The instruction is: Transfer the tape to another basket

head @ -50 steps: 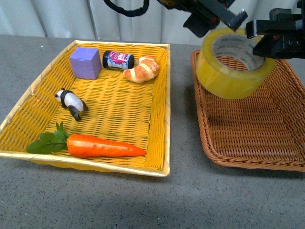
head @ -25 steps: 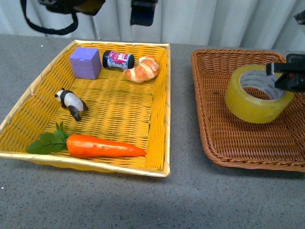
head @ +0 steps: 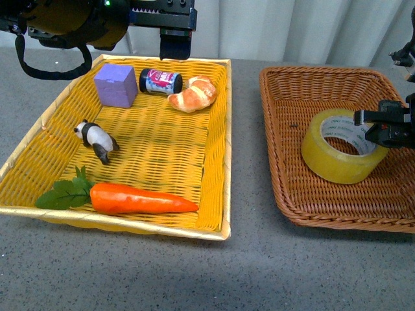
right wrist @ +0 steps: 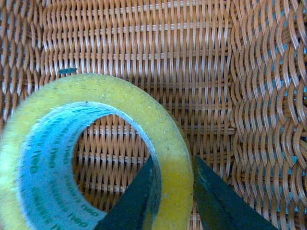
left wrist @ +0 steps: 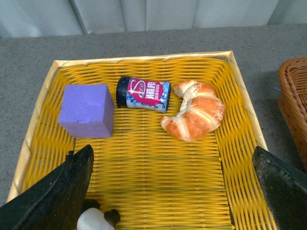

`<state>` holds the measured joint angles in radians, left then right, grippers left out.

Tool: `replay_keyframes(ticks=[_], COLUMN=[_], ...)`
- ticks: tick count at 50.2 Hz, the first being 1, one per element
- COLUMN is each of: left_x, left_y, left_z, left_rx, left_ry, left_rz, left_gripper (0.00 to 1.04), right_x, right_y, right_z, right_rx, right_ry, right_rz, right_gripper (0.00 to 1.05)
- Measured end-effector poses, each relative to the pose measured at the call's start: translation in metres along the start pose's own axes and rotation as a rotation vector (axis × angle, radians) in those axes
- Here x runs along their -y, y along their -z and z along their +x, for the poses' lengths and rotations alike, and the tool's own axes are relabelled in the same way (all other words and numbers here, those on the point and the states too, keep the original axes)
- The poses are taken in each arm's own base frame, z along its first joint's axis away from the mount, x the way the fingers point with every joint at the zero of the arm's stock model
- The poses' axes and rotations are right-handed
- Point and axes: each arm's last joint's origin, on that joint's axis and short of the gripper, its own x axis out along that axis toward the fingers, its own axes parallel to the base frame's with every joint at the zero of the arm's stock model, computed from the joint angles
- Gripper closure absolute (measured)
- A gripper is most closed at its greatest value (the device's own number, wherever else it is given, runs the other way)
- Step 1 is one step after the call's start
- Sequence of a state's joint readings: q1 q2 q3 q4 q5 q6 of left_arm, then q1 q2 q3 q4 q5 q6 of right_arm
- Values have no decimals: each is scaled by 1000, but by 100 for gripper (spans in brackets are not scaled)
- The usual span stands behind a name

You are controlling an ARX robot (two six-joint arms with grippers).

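The yellowish tape (head: 337,155) lies low inside the dark brown wicker basket (head: 285,181), tilted, on the right. My right gripper (head: 376,126) is opening around the tape's wall at its right side. In the right wrist view the two dark fingers (right wrist: 139,196) straddle the tape (right wrist: 144,110) wall, one inside the white printed core, one outside, over the brown weave (right wrist: 216,57). My left gripper (head: 175,45) is open and empty above the far end of the yellow basket (head: 217,162); its fingers (left wrist: 57,191) stand wide apart in the left wrist view.
The yellow basket holds a purple cube (head: 117,84), a small jar (head: 161,81), a croissant (head: 193,94), a toy panda (head: 97,139) and a carrot (head: 139,197). Grey table (head: 246,272) lies between and in front of the baskets.
My right gripper has carried the tape down from above the brown basket's far rim to low inside it. My left arm has moved left over the yellow basket's far end.
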<state>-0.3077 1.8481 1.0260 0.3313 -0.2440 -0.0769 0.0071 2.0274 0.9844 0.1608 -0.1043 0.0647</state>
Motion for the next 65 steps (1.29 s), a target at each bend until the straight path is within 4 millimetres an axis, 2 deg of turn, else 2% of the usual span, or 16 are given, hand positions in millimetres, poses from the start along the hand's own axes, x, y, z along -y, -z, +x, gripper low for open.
replay_keyframes(ticks=[4, 17, 21, 24, 27, 30, 32, 34, 37, 39, 43, 47, 57, 65], left_x=[-1, -3, -7, -14, -25, -33, -40, -48, -55, -59, -67, -74, -84, -89], left_y=[2, -8, -7, 0, 11, 16, 19, 27, 38, 45, 57, 67, 98, 104], left_z=[-3, -15, -21, -32, -49, -61, -69, -79, -90, -97, -112, -126, -153, -167], left_rx=[8, 84, 238, 345, 436, 468, 481, 480, 470, 464, 462, 464, 453, 460], left_ry=[-20, -137, -69, -31, -21, -28, -30, -43, -42, -37, -35, -41, -42, -37], left_rz=[-1, -9, -33, -48, -63, -70, -72, -72, -68, -66, -66, -64, -64, -64], left_gripper=[6, 6, 17, 26, 38, 47, 54, 63, 75, 84, 101, 101, 101, 101], right_x=[0, 1, 0, 1, 3, 4, 3, 1, -1, -2, -3, -4, -6, -6], right_y=[0, 2, 0, -1, 10, 21, 31, 32, 33, 36, 50, 64, 90, 101], right_z=[-1, -15, -21, -23, -22, -28, -40, -57, -74, -89, -103, -117, -152, -165], right_rx=[38, 152, 186, 222, 493, 595, 703, 803, 862, 890, 877, 864, 864, 862], right_ry=[2, 82, 80, 83, 85, 85, 83, 79, 77, 76, 74, 79, 79, 79], right_rz=[-4, -32, -35, -38, -65, -76, -85, -93, -97, -99, -101, -105, -103, -104], right_gripper=[65, 29, 17, 12, 25, 32, 41, 50, 59, 70, 88, 104, 104, 104])
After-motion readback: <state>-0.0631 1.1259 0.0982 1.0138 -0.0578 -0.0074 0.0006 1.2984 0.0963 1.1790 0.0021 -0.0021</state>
